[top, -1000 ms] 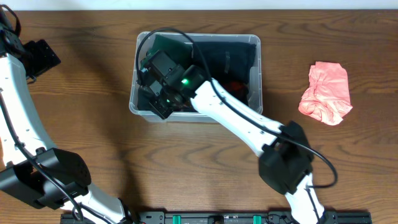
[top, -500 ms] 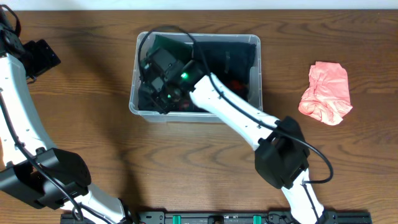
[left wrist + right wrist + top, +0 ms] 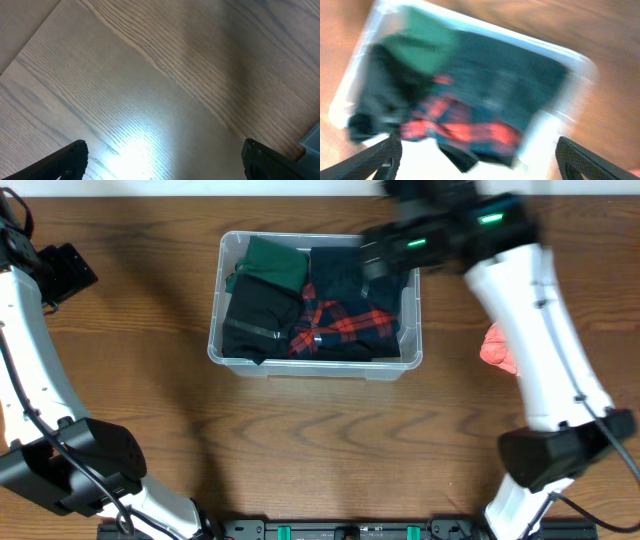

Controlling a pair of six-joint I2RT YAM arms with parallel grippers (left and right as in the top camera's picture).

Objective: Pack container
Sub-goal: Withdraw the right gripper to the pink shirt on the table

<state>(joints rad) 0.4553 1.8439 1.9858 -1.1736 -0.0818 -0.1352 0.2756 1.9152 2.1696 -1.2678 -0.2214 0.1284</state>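
The container [image 3: 315,368], a clear plastic bin, stands at the table's middle back. Inside lie a green garment [image 3: 275,260], a black garment [image 3: 255,320], a red plaid cloth [image 3: 340,325] and a dark blue piece [image 3: 345,275]. My right gripper [image 3: 388,252], blurred by motion, hangs above the bin's back right corner. In the right wrist view the right gripper [image 3: 477,165] is open and empty, with the container [image 3: 580,65] and its clothes below. My left gripper [image 3: 165,162] stands open over bare wood at the far left, also visible overhead [image 3: 65,270].
A pink cloth [image 3: 495,348] lies on the table right of the bin, partly hidden behind my right arm. The wooden table's back edge runs just behind the bin.
My right gripper has opened, left the black garment in the bin's left part, and risen away toward the back right. The left arm has not moved.
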